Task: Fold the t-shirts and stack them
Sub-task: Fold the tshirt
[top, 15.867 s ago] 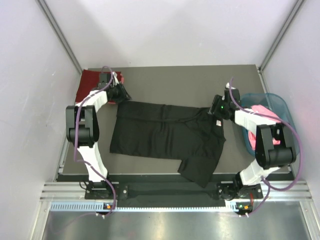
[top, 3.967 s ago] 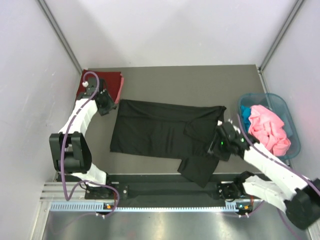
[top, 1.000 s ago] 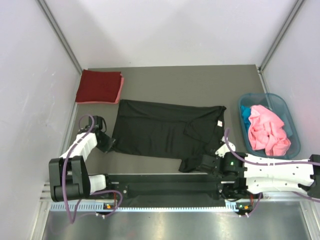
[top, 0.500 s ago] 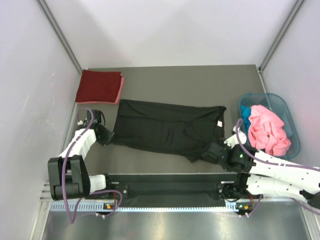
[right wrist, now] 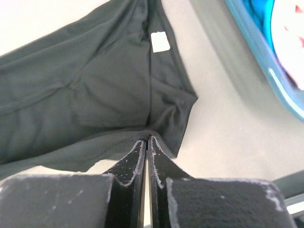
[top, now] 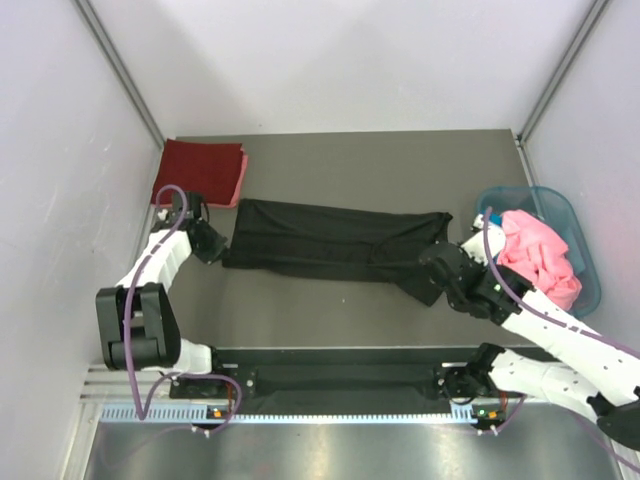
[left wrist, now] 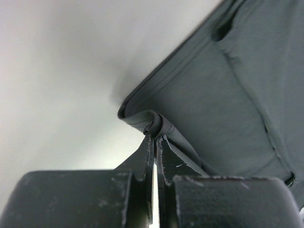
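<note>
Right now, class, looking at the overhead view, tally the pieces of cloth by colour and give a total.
Black: 1, the black t-shirt spread on the table.
Dark red: 1, the folded dark red t-shirt.
Pink: 1, the pink cloth in the basket.
Blue: 1, the blue cloth in the basket.
Total: 4. A pink edge beside the red one may be a fifth.

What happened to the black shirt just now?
The left gripper and right gripper pinched the black t-shirt along its near edge, one at each end, and carried that edge away from the arm bases, folding it into a narrower strip. The dark red t-shirt and basket stayed put.
</note>
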